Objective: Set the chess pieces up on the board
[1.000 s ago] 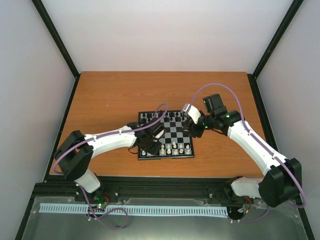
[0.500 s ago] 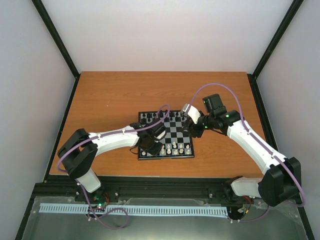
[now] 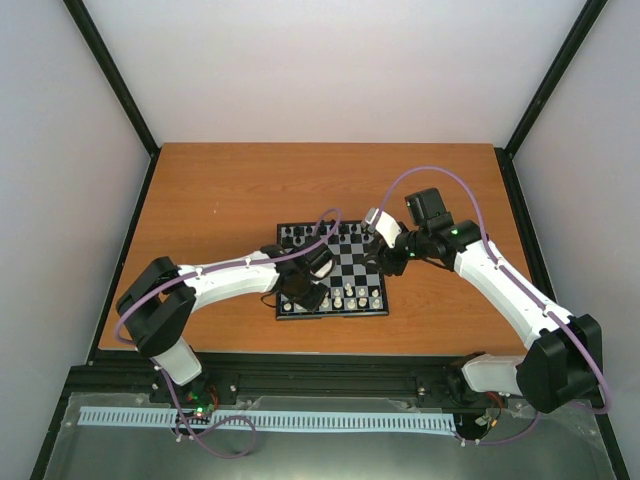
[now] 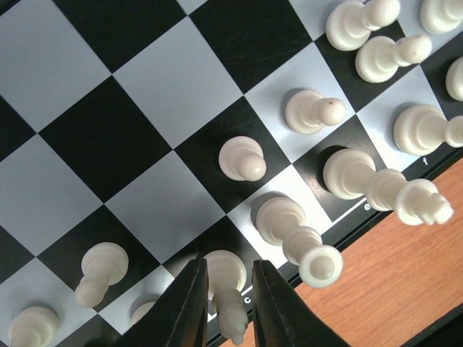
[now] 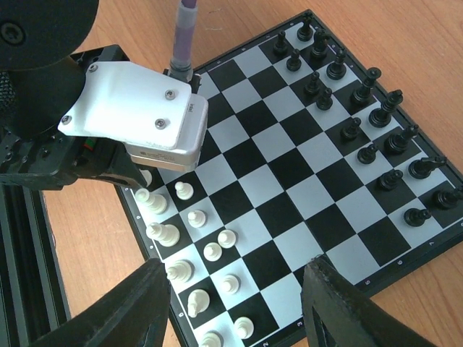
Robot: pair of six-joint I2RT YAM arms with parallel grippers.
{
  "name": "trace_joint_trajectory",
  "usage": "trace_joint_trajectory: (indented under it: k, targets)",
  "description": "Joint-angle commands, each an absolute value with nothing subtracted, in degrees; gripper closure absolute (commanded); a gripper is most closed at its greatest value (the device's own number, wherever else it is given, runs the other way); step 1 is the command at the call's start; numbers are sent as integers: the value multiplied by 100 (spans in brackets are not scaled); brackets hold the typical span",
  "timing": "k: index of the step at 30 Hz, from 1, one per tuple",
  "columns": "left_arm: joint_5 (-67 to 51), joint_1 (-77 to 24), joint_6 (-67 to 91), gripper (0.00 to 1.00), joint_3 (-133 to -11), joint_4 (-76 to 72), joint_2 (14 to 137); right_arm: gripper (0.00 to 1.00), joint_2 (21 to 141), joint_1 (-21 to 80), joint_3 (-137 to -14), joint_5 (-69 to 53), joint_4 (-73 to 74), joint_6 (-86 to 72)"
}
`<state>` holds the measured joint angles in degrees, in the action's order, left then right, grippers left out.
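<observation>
Two arms over the board (image 3: 352, 262), working from the near edge out.

Near rim: the left gripper (image 4: 228, 289) is down on white's back rank. Its jaws are nearly closed but no longer grip the white bishop (image 4: 224, 269) between them. The bishop's base sits on the dark c square, so I read this as seating it, not carrying it.

The fingers come in steep from the rim side with a narrow stance. That makes sense, because the queen (image 4: 296, 238) stands just beside on the next square and a wider stance would clip it. The king (image 4: 376, 184) is next along, with pawns (image 4: 242, 157) one row ahead.

The light square ahead of the bishop is bare in the left wrist view, so a pawn may be missing. I can't confirm it, since the left wrist housing (image 5: 137, 116) covers that corner from the right wrist camera.

Further out, the right gripper (image 5: 235, 289) hangs above the board's right side, jaws wide, nothing in them. It looks parked clear so the arms don't cross over a small board.

Far edge: the black pieces (image 5: 394, 143) stand in two rows and look placed. On the table (image 3: 220, 200) I can't make out any loose men at this scale.

Judgement: setup is nearly done. The risk is that the jaws nudge the queen as they open, so lift straight up.
</observation>
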<state>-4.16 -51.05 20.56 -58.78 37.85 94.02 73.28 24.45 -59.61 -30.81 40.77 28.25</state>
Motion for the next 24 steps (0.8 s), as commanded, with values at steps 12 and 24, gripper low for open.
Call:
trace_joint_trajectory:
  k: [12, 24]
  targets:
    - [179, -5185, 1822, 55, -6633, 4390, 8496, 49, 7396, 2415, -5959, -2922, 4092, 2936]
    - [1080, -4865, 1254, 38, -7655, 4989, 7929, 56, 8443, 2819, -6245, -2448, 4443, 3154]
